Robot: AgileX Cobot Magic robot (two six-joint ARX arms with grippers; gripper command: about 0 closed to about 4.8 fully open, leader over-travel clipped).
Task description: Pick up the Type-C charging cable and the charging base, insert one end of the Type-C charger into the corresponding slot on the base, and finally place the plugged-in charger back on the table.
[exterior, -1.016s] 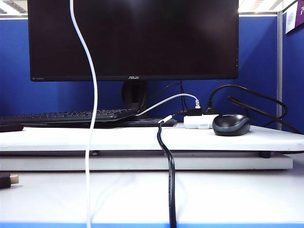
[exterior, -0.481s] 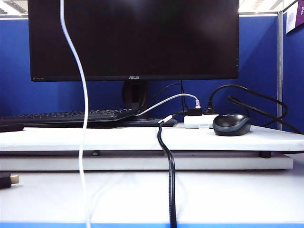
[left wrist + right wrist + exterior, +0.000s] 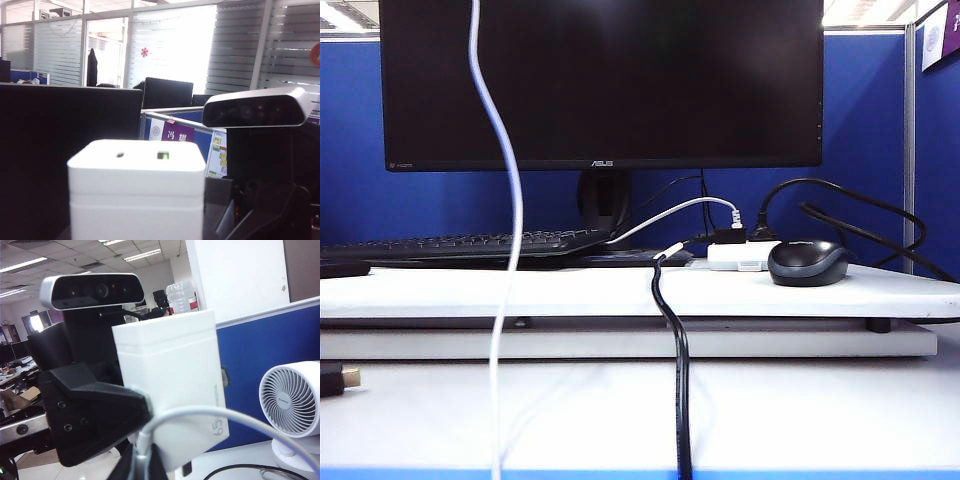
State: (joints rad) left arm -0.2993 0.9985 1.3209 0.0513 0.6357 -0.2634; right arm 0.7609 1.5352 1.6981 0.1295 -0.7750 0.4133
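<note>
The white charging base [image 3: 137,185] fills the lower middle of the left wrist view, with my left gripper [image 3: 137,231] shut on its sides and the fingers mostly hidden behind it. From the right wrist view the same charging base [image 3: 170,380] is held up in the air. My right gripper [image 3: 142,452] is shut on the plug end of the white Type-C charging cable [image 3: 210,415], right at the base's lower edge. Whether the plug sits in a slot is hidden. The cable [image 3: 505,250] hangs from above down to the table [image 3: 820,420]. Neither gripper shows in the exterior view.
On the raised white board [image 3: 620,295] stand a monitor [image 3: 600,80], a keyboard [image 3: 460,243], a dark mouse [image 3: 807,262] and a small white hub [image 3: 738,255] with black plugs. A thick black cable [image 3: 678,380] runs down the table's middle. A white fan [image 3: 290,400] stands nearby.
The hanging white cable swayed to the left and back again; its lower stretch now hangs slightly further left. Nothing on the table has moved.
</note>
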